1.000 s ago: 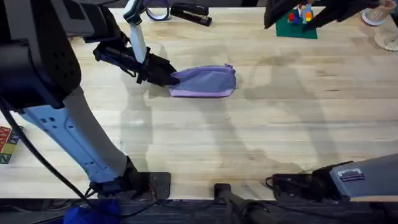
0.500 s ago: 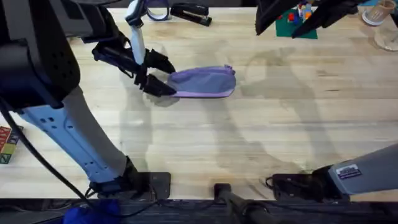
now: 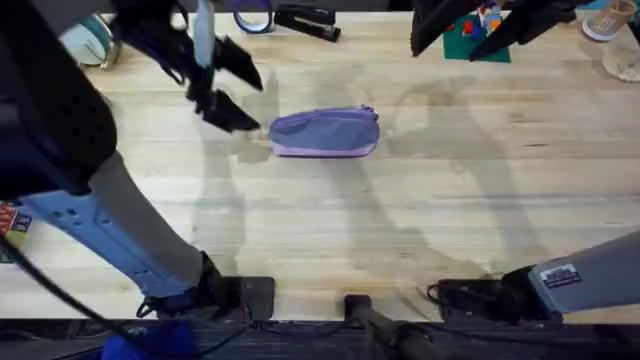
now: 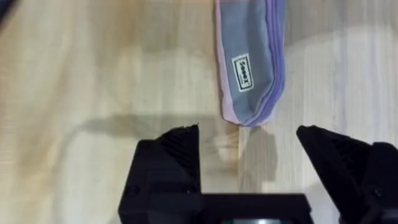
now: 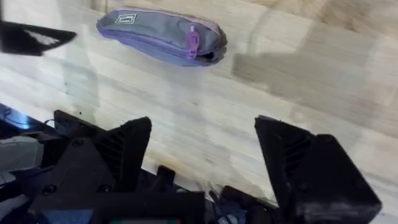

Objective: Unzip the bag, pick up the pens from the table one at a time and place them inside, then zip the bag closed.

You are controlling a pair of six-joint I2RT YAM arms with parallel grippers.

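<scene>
The lavender bag (image 3: 325,132) lies on the table (image 3: 420,220) with its zipper shut along the top; it also shows as the bag (image 4: 249,62) and the bag (image 5: 161,34) in the wrist views. My left gripper (image 3: 258,105) hangs open just left of the bag's left end, raised off the wood and not touching it; its fingers (image 4: 180,149) straddle bare table short of the pouch end. My right gripper (image 3: 448,48) is high at the back right, open (image 5: 205,134) and holding nothing. The pens are out of view.
A purple tape ring (image 3: 253,18) and a black stapler (image 3: 307,20) sit at the back edge. A green plate with coloured bricks (image 3: 478,42) lies under the right gripper. Cups (image 3: 605,25) stand at the far right corner, and toy blocks (image 3: 12,230) at the left edge.
My left gripper has let go of the bag's left end, opened, and risen back and to the left. The bag stays put. The right arm barely moved.
</scene>
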